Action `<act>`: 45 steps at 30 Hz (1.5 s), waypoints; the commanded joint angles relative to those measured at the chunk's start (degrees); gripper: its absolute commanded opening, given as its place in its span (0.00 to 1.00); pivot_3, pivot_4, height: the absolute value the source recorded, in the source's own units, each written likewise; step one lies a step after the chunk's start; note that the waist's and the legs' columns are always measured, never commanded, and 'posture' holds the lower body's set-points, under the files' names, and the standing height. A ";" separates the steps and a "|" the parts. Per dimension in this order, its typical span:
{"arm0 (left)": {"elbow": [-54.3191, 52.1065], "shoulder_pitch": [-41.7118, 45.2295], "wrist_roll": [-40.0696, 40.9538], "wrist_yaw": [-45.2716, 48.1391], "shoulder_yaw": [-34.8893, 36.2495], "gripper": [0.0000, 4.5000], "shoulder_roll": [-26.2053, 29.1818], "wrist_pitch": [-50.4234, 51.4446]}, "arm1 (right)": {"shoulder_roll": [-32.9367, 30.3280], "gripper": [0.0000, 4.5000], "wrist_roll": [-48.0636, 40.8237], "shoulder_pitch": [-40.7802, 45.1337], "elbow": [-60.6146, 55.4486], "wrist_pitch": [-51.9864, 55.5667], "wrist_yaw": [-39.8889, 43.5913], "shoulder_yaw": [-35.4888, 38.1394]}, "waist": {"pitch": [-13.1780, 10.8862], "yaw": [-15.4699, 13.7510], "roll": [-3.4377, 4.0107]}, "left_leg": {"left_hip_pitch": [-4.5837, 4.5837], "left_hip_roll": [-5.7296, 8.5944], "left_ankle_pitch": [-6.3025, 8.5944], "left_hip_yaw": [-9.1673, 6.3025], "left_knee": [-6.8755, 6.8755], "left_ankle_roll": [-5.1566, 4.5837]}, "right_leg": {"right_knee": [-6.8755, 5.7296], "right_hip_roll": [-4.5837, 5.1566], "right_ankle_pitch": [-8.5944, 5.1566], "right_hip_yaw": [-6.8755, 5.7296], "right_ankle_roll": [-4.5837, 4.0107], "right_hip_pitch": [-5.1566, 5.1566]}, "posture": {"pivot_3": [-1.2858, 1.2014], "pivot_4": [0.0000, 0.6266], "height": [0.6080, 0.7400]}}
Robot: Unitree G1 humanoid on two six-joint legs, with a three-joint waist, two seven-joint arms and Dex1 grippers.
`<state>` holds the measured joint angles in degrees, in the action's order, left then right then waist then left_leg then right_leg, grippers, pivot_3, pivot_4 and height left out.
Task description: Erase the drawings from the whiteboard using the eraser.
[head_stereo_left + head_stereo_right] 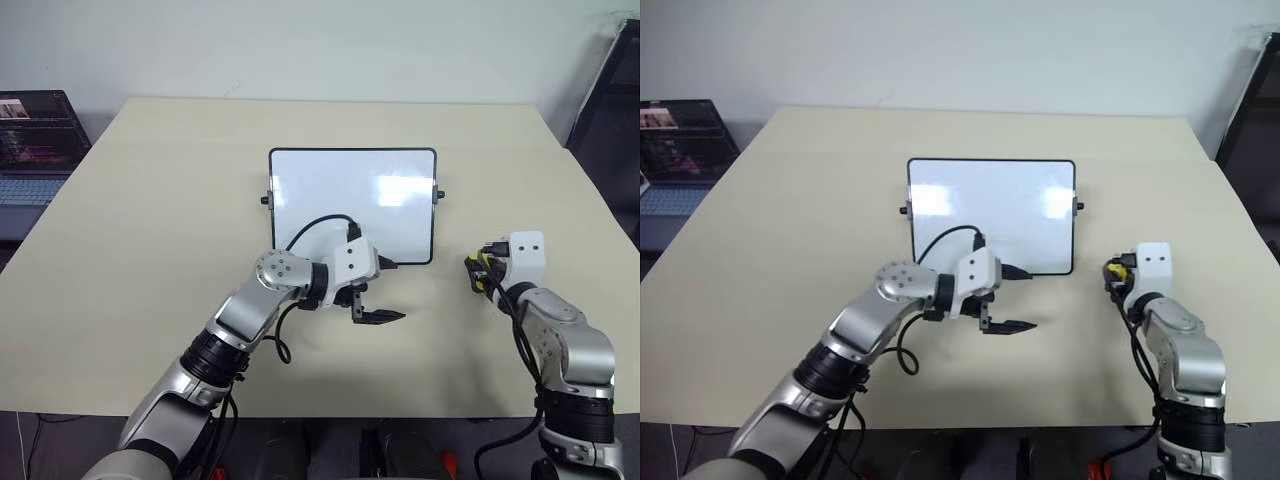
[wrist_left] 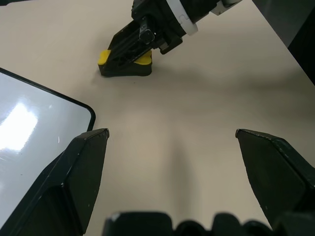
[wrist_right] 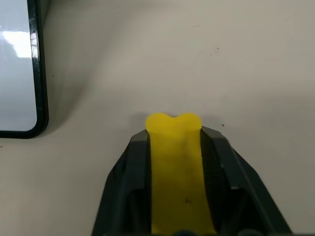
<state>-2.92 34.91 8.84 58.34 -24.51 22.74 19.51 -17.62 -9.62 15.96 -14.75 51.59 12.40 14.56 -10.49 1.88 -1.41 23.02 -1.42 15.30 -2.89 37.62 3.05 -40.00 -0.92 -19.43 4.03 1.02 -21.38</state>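
Now clamped between the right gripper's point(image 3: 174, 162) fingers, eraser point(image 3: 175, 147) down on the table point(image 1: 150, 200) just right of the whiteboard point(image 1: 352, 205), so nearer arm; left gripper point(image 2: 172, 142) wide open, empty, by the board's near edge.

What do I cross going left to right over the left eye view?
laptop → left gripper in front of the whiteboard → yellow eraser in the right gripper, down on the table.
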 commanded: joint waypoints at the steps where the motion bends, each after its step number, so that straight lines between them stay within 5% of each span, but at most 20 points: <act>1: -1.95 0.36 -0.16 0.43 0.00 1.00 -0.51 -0.82 | -0.15 0.55 -1.00 1.32 -0.10 -2.08 -0.46 1.31 | 0.00 0.00 0.00 | 0.00 0.00 0.00 0.00 0.00 0.00 | 0.00 0.00 0.00 0.00 0.00 0.00 | 0.52 0.24 1.00; 7: -2.29 -0.53 -0.59 -0.54 0.64 1.00 -0.37 -0.80 | -0.44 0.99 -1.64 2.27 1.14 -4.47 -0.76 1.62 | 0.00 -0.01 0.01 | 0.00 0.00 0.00 0.00 0.01 0.00 | 0.00 0.00 0.00 0.00 0.00 0.00 | 0.52 0.24 1.00; 16: -7.51 -7.46 3.41 -12.73 12.07 1.00 -2.42 6.96 | -4.70 0.99 -3.00 -3.42 -12.72 -11.23 7.08 -7.48 | 0.01 0.04 0.06 | 0.01 -0.06 0.01 -0.04 0.02 -0.01 | -0.02 -0.01 0.00 -0.04 0.00 -0.01 | 0.52 0.24 1.00; 23: -19.96 -19.81 6.55 -27.87 22.72 1.00 -7.23 15.41 | 1.07 0.99 1.62 -16.54 -18.44 -27.54 4.41 -14.46 | 0.01 -0.14 0.06 | 0.04 -0.06 0.02 -0.11 0.15 -0.03 | -0.01 0.06 0.00 -0.08 0.01 0.04 | 0.52 0.24 1.00; 34: -31.06 -35.85 3.09 -45.03 29.71 1.00 -14.02 12.97 | 6.35 0.99 1.61 -28.26 -7.06 -50.49 0.67 -5.84 | 0.05 -0.19 0.01 | -0.15 -0.04 0.02 -0.11 0.23 -0.03 | -0.03 0.04 0.05 -0.07 0.10 0.26 | 0.52 0.24 1.00; 45: -31.13 -43.10 1.39 -48.03 30.28 1.00 -14.17 5.95 | 5.62 0.99 -0.42 -32.64 -7.64 -50.60 4.00 -7.22 | 0.16 0.05 0.19 | -0.18 -0.08 0.02 -0.03 0.17 -0.03 | -0.03 0.02 0.05 -0.01 0.09 0.24 | 0.52 0.24 1.00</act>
<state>-31.34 -7.39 10.92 11.32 5.43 8.77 27.13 -11.95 -8.65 -16.89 -19.20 0.70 16.25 7.27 -10.33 1.93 -1.22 22.84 -1.52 15.32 -2.93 37.77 3.02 -40.03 -0.91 -19.38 4.01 1.11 -21.14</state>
